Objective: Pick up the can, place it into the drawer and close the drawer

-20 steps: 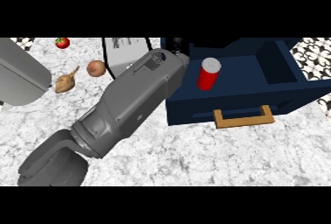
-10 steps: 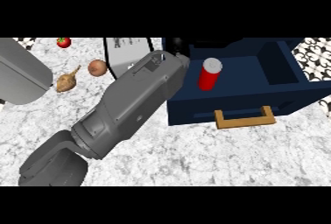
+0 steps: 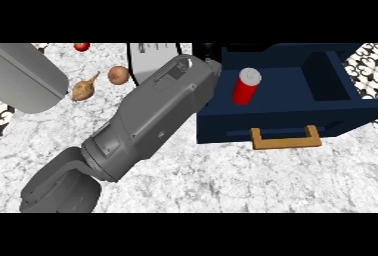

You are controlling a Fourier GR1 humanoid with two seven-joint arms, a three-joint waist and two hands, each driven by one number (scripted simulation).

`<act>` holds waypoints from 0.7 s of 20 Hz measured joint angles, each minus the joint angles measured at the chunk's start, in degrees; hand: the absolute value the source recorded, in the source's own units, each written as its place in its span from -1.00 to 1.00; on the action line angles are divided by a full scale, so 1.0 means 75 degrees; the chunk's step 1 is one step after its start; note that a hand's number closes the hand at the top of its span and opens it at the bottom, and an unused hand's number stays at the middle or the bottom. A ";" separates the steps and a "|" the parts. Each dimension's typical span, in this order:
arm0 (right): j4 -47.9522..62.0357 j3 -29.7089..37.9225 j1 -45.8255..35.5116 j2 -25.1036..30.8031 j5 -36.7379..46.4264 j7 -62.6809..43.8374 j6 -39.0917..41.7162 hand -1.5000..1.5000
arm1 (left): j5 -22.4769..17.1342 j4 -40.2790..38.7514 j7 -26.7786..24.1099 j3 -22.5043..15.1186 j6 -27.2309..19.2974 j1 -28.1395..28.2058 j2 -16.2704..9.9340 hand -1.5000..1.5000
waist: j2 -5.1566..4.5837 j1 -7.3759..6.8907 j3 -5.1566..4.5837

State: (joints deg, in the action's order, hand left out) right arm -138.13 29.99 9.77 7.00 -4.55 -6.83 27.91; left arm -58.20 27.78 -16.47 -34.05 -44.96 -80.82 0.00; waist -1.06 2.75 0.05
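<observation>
A: Where is the red can [image 3: 245, 87] found?

B: It is seen standing upright inside the open blue drawer [image 3: 280, 117], toward the left part of the compartment, with its silver top facing up. No hand is seen touching it. The placing step is judged as done for that reason.

A: And the hands?

B: Only a grey forearm [image 3: 151, 120] is shown, running from the lower left up toward the drawer's left rear corner. A small dark piece of the hand [image 3: 209, 50] is glimpsed just past the wrist at the upper edge of the scene, beside the drawer's left wall. Whether its fingers are straight or curled cannot be told. Which arm it is cannot be settled with certainty either; no second hand is seen at all.

A: Why is the drawer left as it is?

B: It is pulled well out over the marbled desk [image 3: 244, 175], its wooden handle [image 3: 286, 138] turned toward the viewer, so that the can could be lowered in from above. Closing is judged as the remaining step; the front would need to be pushed back.

A: Anything else nearby?

B: An onion [image 3: 118, 75], a garlic bulb [image 3: 84, 89] and a small tomato [image 3: 81, 46] are left apart on the left.
</observation>
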 measured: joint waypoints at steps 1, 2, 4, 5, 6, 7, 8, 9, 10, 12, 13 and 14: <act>-0.0023 -0.0159 -0.0167 0.0042 0.0341 -0.0026 -0.0048 -1.00 | -0.0010 -0.0050 0.0010 0.0042 0.0040 -0.0078 -0.0001 -1.00 | 0.0000 -0.0049 -0.0002; 0.0042 -0.0362 -0.0293 0.0005 0.0749 0.0060 -0.0093 -1.00 | -0.0032 -0.0039 0.0055 0.0040 0.0035 -0.0115 -0.0001 -1.00 | 0.0006 -0.0092 -0.0003; 0.0179 -0.0808 -0.0519 -0.0048 0.1578 0.0189 -0.0188 -1.00 | -0.0070 0.0024 0.0141 0.0052 0.0034 -0.0179 0.0000 -1.00 | 0.0020 -0.0178 -0.0003; 0.0253 -0.1017 -0.0654 -0.0035 0.1942 0.0208 -0.0235 -1.00 | -0.0087 0.0000 0.0199 0.0092 0.0010 -0.0264 -0.0001 -1.00 | 0.0025 -0.0202 -0.0002; 0.0324 -0.1255 -0.0782 -0.0037 0.2337 0.0246 -0.0294 -1.00 | -0.0116 -0.0010 0.0173 0.0135 0.0044 -0.0227 -0.0001 -1.00 | 0.0025 -0.0224 -0.0003; 0.0496 -0.1463 -0.0943 -0.0006 0.2730 0.0316 -0.0363 -1.00 | -0.0152 0.0080 0.0201 0.0114 -0.0013 -0.0197 -0.0001 -1.00 | 0.0032 -0.0250 -0.0004; 0.0629 -0.1718 -0.1118 -0.0019 0.3155 0.0340 -0.0477 -1.00 | -0.0145 0.0044 0.0197 0.0126 0.0019 -0.0179 -0.0001 -1.00 | 0.0030 -0.0285 -0.0004; 0.0754 -0.1952 -0.1283 -0.0016 0.3508 0.0356 -0.0567 -1.00 | -0.0138 0.0036 0.0197 0.0115 0.0019 -0.0145 -0.0002 -1.00 | 0.0035 -0.0292 -0.0004; 0.0903 -0.2175 -0.1363 -0.0047 0.3889 0.0444 -0.0693 -1.00 | -0.0123 0.0090 0.0202 0.0118 -0.0006 -0.0081 0.0000 -1.00 | 0.0051 -0.0321 -0.0006; 0.1296 -0.2572 -0.1736 -0.0075 0.4539 0.0496 -0.0963 -1.00 | -0.0073 0.0163 0.0241 0.0123 -0.0010 0.0021 0.0000 -1.00 | 0.0071 -0.0377 -0.0007; 0.1537 -0.2758 -0.1945 -0.0089 0.4866 0.0505 -0.1113 -1.00 | -0.0045 0.0240 0.0254 0.0116 -0.0024 0.0093 -0.0001 -1.00 | 0.0081 -0.0410 -0.0008; 0.1856 -0.2930 -0.2176 -0.0096 0.5187 0.0577 -0.1290 -1.00 | -0.0021 0.0241 0.0255 0.0133 -0.0018 0.0105 -0.0001 -1.00 | 0.0079 -0.0428 -0.0008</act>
State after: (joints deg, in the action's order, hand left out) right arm -124.21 8.02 -6.55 6.28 34.35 -2.50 18.24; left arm -58.36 29.59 -14.56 -33.06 -45.10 -80.03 -0.01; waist -0.47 -0.46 -0.01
